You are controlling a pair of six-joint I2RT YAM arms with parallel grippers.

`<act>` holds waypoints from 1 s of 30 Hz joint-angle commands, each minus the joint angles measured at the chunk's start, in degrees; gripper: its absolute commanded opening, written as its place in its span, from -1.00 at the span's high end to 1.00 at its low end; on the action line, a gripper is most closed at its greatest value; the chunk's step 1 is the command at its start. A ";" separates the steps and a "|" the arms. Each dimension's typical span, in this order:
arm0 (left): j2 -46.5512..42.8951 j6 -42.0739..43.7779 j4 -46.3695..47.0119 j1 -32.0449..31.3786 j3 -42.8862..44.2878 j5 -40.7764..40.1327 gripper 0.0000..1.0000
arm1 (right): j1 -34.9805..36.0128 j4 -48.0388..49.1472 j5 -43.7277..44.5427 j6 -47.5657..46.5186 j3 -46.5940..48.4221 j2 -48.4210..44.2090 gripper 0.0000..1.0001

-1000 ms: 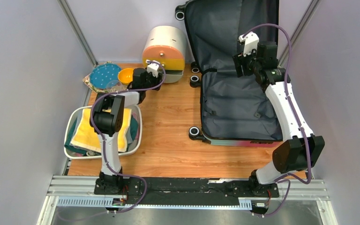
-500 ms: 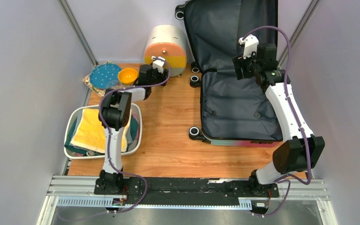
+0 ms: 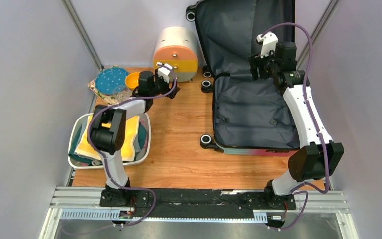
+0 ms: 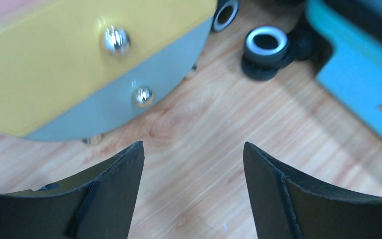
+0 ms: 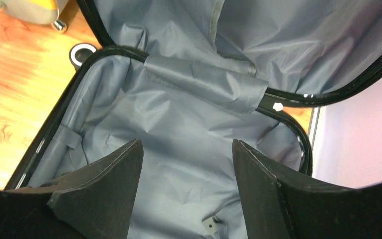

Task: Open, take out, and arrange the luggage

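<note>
Okay: luggage lies unzipped at upper right, only grey lining showing inside. Basin at lower left holds folded yellow cloth. Left gripper and right gripper both spread wide, unloaded.

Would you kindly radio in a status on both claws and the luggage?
Left claw open, empty, by the cabinet. Right claw open, empty, over the luggage. Luggage lies open, no contents seen. Nothing in the way.
</note>
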 commanded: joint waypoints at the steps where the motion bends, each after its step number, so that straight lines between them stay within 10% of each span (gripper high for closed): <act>1: -10.91 -0.71 -8.84 0.40 0.18 6.54 -0.62 | -0.46 1.08 -1.38 1.37 5.18 1.23 -0.42; 13: -9.79 -13.90 -72.72 13.65 27.33 18.24 -0.68 | -10.82 -0.06 -10.87 13.58 -6.73 -1.66 -0.58; 19: -16.01 -8.56 -76.47 25.51 16.83 15.17 -0.70 | -19.79 -0.50 -12.36 14.73 -18.44 -9.38 -0.63; 30: -30.78 -1.42 -70.58 25.97 -2.70 4.35 -0.73 | -21.03 -3.49 -17.11 14.29 -31.54 -22.85 -0.84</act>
